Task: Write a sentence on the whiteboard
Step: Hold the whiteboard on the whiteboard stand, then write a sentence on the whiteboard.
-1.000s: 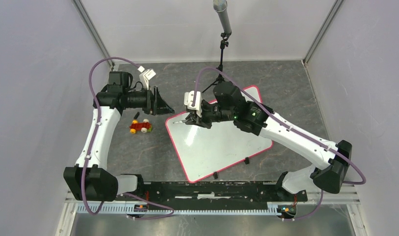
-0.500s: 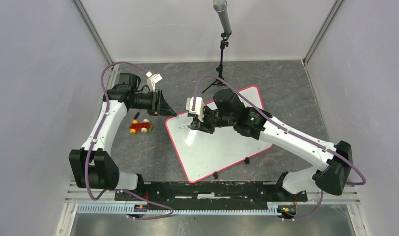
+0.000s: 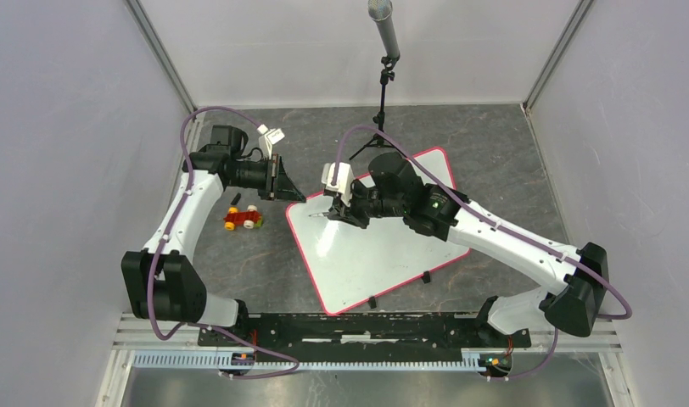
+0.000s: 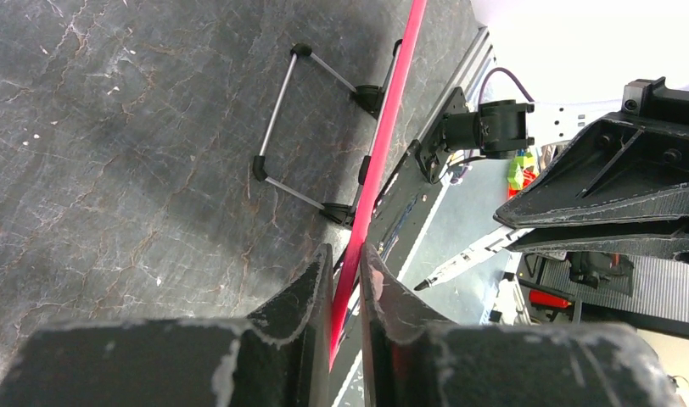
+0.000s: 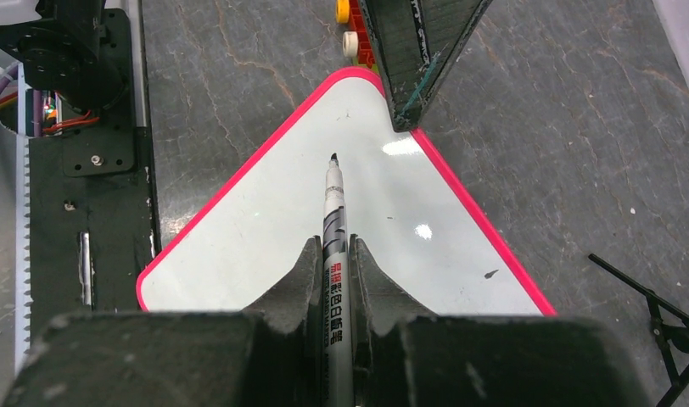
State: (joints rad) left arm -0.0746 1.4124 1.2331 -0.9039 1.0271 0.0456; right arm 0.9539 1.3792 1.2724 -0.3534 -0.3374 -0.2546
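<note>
- Your left gripper [image 4: 344,280] is pinched tight on the whiteboard [image 5: 265,229] rim, steadying it.
- Your right gripper [image 5: 333,254] clamps the marker [image 5: 334,208] over the blank whiteboard.
- Next, lower the tip gently and start writing.

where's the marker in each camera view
top external: the marker sits left of centre, over the whiteboard's left corner, in the right fingers
left wrist: low and right of centre, a pale stick pointing down-left
right wrist: dead centre, running up from between the fingers
shared landmark: the pink rim at that corner, between the left fingers
</note>
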